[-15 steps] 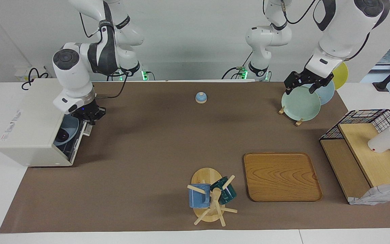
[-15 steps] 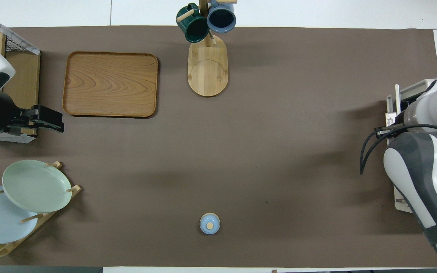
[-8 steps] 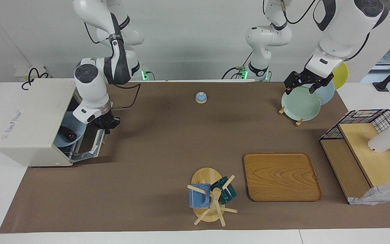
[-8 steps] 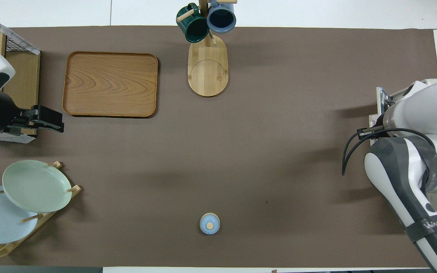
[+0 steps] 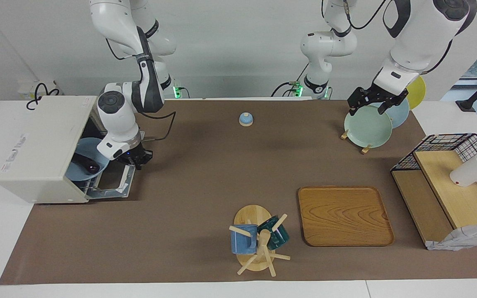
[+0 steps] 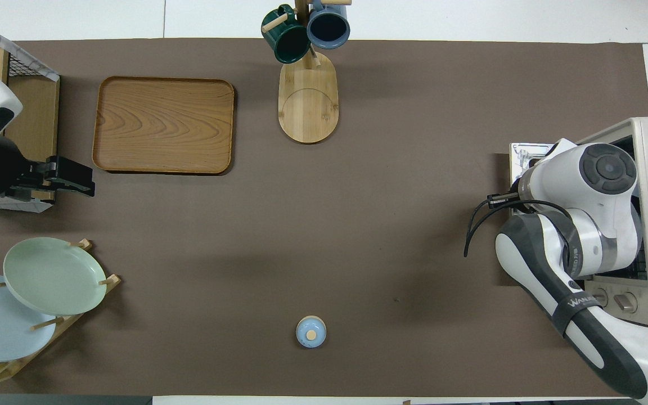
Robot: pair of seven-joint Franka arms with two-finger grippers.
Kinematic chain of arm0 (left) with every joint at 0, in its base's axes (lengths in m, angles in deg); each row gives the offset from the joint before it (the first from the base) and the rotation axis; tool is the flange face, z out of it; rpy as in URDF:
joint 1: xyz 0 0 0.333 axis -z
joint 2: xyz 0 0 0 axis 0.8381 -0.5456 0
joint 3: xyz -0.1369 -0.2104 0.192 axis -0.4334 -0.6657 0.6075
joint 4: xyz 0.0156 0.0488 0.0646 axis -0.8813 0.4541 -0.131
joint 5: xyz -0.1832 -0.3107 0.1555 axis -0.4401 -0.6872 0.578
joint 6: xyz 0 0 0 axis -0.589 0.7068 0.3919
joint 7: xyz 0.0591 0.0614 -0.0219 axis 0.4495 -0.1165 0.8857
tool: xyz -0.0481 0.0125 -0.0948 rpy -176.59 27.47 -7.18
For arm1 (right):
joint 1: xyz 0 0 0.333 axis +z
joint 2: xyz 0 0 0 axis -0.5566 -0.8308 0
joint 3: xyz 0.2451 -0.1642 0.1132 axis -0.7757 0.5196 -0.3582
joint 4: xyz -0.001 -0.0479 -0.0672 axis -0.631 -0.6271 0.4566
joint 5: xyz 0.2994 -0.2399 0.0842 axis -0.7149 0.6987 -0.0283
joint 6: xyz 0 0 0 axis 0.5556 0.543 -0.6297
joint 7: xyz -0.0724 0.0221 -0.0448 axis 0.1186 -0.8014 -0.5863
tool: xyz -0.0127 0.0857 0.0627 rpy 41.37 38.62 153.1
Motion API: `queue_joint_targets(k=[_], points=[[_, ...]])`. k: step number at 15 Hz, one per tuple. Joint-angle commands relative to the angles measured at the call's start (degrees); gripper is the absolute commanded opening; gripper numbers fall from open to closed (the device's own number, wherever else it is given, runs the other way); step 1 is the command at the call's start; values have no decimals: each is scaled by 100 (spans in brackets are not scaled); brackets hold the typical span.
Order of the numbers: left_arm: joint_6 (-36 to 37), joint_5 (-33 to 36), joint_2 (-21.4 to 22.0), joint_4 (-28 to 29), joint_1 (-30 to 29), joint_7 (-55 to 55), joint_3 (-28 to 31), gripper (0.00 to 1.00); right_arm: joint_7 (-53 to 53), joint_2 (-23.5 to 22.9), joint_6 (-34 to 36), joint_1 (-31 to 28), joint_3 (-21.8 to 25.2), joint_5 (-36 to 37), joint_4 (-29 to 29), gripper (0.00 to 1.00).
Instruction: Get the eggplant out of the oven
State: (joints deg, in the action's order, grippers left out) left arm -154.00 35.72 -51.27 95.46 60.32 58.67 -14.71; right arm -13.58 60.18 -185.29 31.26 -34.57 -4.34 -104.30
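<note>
At the left of the frame, the right gripper is held shut against the oven door; a slip could let the door snap shut on the eggplant. The left gripper, fingers apart, is held idle over the plate rack.

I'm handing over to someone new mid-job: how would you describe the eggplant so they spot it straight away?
Find the cream-white oven at the right arm's end of the table, its door lowered. Just inside the opening sits a light blue plate, and the eggplant lies on it. It is the only dark, glossy, long thing there.
</note>
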Motion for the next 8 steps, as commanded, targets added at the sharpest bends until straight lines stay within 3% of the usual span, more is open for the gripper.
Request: queue_joint_targets(k=[1,5,8], points=[[64,55,44,-17,-48,29,-23,100,-135,-5,-63,53,2,-6,18,0],[64,55,44,-17,-48,29,-32,100,-257,4,199,97,-7,-6,114,0],[64,55,44,-17,-48,29,-32,100,-450,144,1225,352,-24,-6,754,0]])
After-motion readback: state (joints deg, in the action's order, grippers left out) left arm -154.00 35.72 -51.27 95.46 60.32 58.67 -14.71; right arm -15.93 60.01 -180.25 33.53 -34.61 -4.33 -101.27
